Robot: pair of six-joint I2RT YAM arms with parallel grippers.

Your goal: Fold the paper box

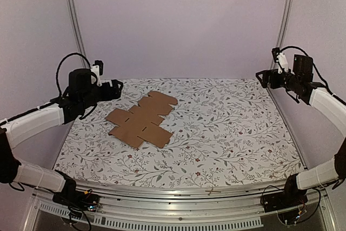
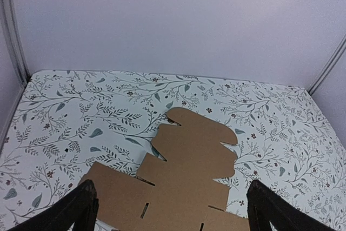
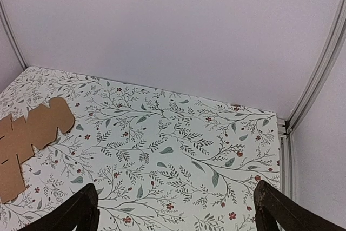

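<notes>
Box, flat, is judged light and flimsy, best pinched at a flap edge; left gripper and right gripper are seen spread wide, empty.

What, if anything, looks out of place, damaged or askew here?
Nothing stands out. The flat brown cardboard die-cut sheet lies unfolded and untorn on the floral-patterned table, merely diagonal to its edges.

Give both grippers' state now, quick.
Left gripper: open, holding nothing.
Right gripper: open, holding nothing.
</notes>
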